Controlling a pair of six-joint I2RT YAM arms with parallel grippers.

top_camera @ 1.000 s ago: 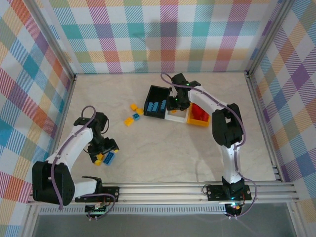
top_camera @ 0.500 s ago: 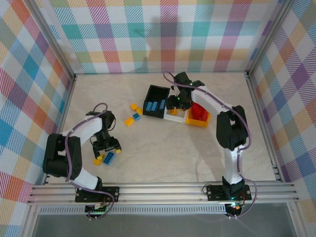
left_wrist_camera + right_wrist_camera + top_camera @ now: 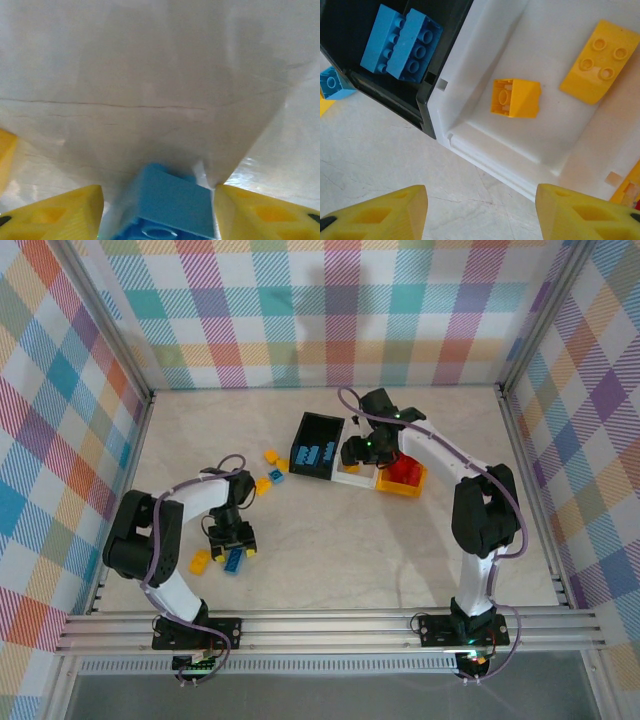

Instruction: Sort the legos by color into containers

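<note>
My left gripper [image 3: 232,543] is down on the table at the left, closing on a blue lego [image 3: 170,200] that rests on the surface; its yellow fingers [image 3: 60,212] flank the brick. A yellow lego [image 3: 200,561] lies just left of it. My right gripper [image 3: 481,192] hangs open and empty over the near rim of the white container [image 3: 490,162], which holds two yellow legos [image 3: 515,97]. The black container [image 3: 317,423] holds blue legos [image 3: 400,42]. The yellow-orange container [image 3: 410,490] holds red legos [image 3: 405,468].
Four loose legos, yellow and blue, lie left of the black container [image 3: 270,472]. The containers stand side by side at mid-table. Checked walls and metal rails [image 3: 520,470] ring the table, and bare tabletop [image 3: 350,560] stretches in front.
My left gripper slid right onto the blue lego and began closing on it, nudging it slightly right. My right gripper opened wider over the white container.
</note>
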